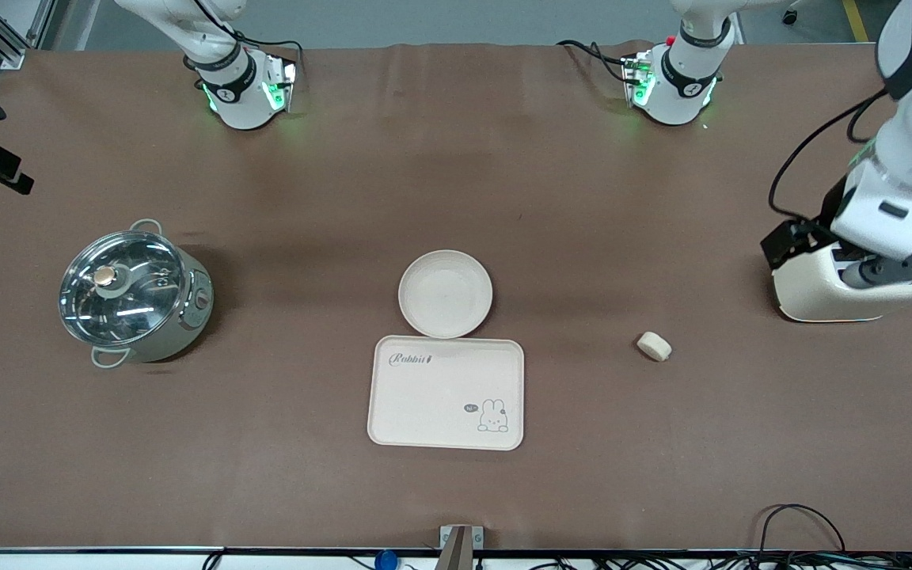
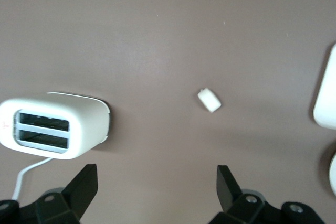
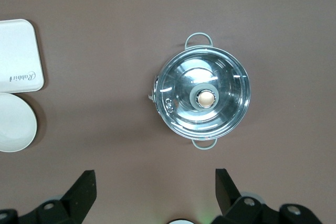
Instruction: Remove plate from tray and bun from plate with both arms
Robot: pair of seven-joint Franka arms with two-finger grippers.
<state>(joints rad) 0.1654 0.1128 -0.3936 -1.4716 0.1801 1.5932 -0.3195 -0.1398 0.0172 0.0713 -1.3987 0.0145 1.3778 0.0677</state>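
Both tools gape empty: the left tool (image 2: pixel 152 192) hangs above the light, squashy bun (image 2: pixel 209 99), best pinched gently across its sides.

Table covering (image 1: pixel 456 198): matt brown, smooth, paper-like with a faint crease. Pot (image 1: pixel 135 294), frame left: dull, pale grey-green body, clear glass lid (strong glare). Tray (image 1: pixel 446 393) and plate (image 1: pixel 446 294): matt cream, plastic-looking. Toaster (image 2: pixel 55 125): smooth satin cream shell. Bun (image 1: pixel 654 346): dull, soft-looking.
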